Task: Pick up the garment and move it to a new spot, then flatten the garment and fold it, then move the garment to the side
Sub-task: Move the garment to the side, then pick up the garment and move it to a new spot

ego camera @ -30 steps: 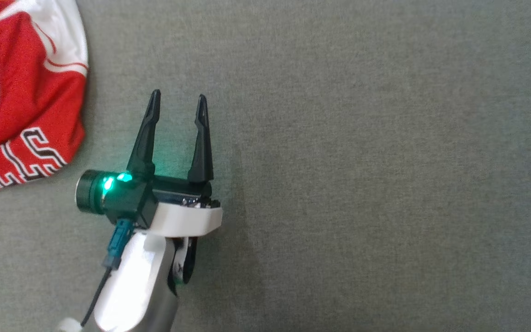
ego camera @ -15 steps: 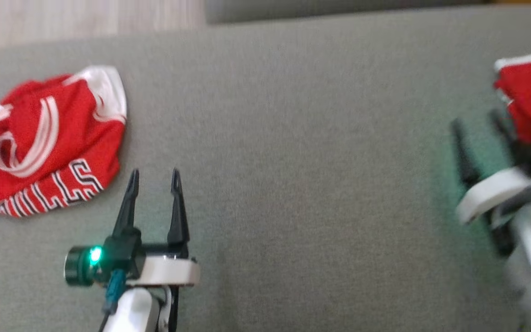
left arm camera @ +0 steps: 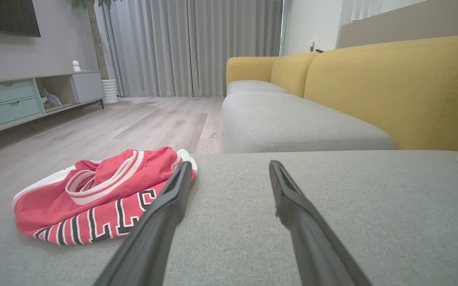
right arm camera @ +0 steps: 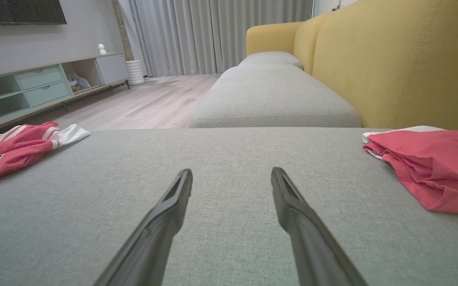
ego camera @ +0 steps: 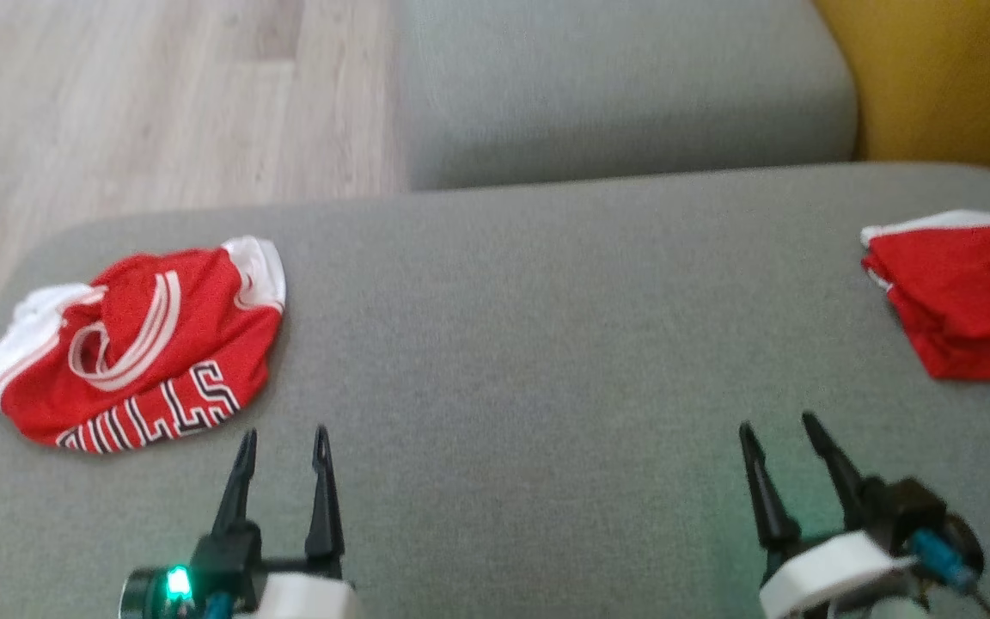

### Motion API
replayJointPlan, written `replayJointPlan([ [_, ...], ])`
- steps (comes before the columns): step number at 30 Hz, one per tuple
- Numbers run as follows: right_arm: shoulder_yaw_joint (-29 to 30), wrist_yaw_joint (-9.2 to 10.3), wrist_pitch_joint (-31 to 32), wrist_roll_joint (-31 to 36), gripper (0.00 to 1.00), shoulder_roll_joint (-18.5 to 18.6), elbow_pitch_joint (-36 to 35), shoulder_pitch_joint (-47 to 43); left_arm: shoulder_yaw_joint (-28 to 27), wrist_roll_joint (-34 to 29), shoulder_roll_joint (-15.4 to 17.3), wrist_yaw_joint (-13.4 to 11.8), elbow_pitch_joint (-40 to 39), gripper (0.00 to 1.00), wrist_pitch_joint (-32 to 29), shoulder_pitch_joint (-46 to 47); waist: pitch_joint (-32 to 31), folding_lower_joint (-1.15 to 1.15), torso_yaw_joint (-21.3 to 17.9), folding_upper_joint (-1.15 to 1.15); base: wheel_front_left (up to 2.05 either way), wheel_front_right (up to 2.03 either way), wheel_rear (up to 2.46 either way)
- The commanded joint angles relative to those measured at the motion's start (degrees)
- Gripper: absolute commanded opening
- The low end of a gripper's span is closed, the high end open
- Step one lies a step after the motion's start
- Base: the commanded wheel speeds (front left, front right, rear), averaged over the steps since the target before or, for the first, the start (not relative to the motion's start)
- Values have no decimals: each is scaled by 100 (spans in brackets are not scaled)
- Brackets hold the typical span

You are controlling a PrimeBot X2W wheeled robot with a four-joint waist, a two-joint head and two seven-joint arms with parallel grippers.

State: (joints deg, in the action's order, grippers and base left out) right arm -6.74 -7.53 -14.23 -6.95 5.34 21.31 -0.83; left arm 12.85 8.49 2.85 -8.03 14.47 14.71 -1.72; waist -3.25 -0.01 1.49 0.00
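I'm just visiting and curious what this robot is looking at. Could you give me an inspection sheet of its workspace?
Surface: grey cushion, flat, mostly bare.
Job's things: crumpled red jersey at its left end; folded red garment at its right end.
Clutter: nothing seen.
Grippers: left gripper and right gripper both open, empty, touching neither garment.
Cables: blue-plugged cable at the right wrist.
Surroundings: yellow backrest, wood floor, curtains, cabinet.
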Motion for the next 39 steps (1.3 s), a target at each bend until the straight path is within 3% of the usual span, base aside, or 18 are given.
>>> replayJointPlan([
  [1,-106,4,-76,61,100,-24,-235,93,-220,-61,3,-19,-176,100,29,106,-181,1,2,0,0,0,0],
  [10,-132,4,-76,83,100,-180,-522,-474,-205,-97,3,-26,-125,100,29,-325,-484,1,54,0,0,0,0],
  [29,67,4,-76,68,100,-238,-662,-652,-231,-207,3,-8,-194,100,29,-466,-605,1,110,0,0,0,0],
  [35,77,4,-76,50,100,-241,-676,-670,-179,-217,3,33,-264,100,29,-460,-550,1,270,0,0,0,0],
  [39,55,4,-76,27,100,-243,-676,-665,-181,-226,3,42,-270,100,29,-427,-476,1,590,0,0,0,0],
])
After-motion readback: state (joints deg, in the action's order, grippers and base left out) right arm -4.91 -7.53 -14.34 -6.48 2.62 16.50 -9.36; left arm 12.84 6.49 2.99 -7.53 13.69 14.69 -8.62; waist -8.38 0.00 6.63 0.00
